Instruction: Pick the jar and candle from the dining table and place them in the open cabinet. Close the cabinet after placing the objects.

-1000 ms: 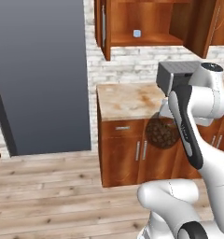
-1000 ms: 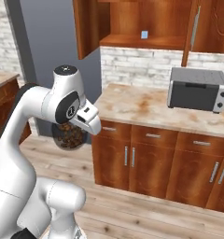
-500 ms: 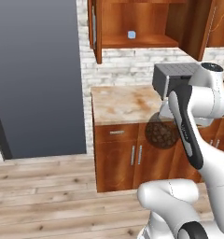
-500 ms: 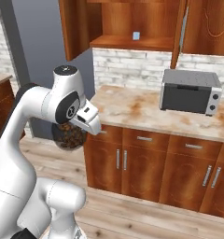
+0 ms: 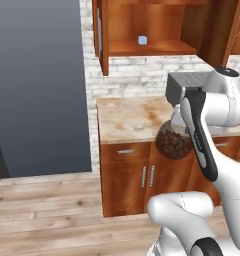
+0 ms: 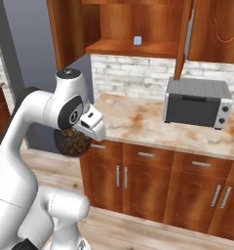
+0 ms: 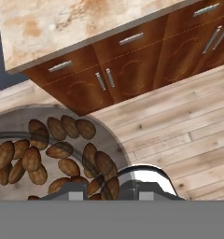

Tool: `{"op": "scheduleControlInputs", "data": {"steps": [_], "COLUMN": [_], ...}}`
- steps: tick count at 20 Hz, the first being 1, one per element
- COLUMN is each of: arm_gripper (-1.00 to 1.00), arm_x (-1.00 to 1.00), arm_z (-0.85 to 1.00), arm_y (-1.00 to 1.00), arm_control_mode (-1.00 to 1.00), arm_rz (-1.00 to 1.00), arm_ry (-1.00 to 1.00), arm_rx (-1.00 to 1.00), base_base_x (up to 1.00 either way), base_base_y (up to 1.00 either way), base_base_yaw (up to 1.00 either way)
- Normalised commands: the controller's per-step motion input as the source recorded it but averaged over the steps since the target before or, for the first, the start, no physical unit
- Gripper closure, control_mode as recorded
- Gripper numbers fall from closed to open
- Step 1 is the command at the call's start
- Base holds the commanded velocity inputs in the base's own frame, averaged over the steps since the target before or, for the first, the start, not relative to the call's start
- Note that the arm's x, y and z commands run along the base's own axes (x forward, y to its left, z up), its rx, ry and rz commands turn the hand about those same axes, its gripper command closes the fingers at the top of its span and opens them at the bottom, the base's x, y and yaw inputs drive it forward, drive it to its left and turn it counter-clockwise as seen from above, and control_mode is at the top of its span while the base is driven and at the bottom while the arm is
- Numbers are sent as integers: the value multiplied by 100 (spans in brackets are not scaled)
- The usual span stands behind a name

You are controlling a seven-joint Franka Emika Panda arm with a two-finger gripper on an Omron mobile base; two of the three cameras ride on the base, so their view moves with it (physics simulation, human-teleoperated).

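Note:
My gripper [image 7: 102, 189] is shut on the jar [image 7: 53, 154], a round clear glass jar full of dark brown lumps. The jar [image 5: 173, 142] hangs under my hand in front of the counter's edge, and in the right base view the jar [image 6: 72, 144] shows below my wrist. The cabinet [image 5: 147, 30] stands open on the wall above the counter, its doors swung outward. On the shelf of the cabinet [image 6: 133, 46] sits a small pale-blue cube [image 6: 137, 40]. The candle and the dining table are out of view.
A marbled counter [image 5: 127, 117] on wood drawers with silver handles runs below the cabinet. A grey toaster oven [image 6: 197, 102] stands on the counter [image 6: 138, 117] to the right. A tall dark grey fridge [image 5: 39, 85] fills the left. Wood plank floor [image 7: 179, 121] lies below.
Both base views have shifted: the counter and open cabinet now look nearer and larger, so the base has driven toward them. The jar stays in my grip.

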Motion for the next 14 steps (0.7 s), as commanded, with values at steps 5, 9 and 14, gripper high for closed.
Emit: {"op": "scheduleControlInputs", "data": {"steps": [5,9,14], "arm_gripper": [100,100,100], "arm_x": [0,0,0], "arm_z": [0,0,0], "arm_y": [0,0,0], "arm_control_mode": [100,100,100], "arm_rz": [0,0,0], "arm_ry": [0,0,0], "arm_rx": [0,0,0], "base_base_x": [53,51,42], "base_base_y": [-21,-29,-35], "base_base_yaw": [0,0,0]}}
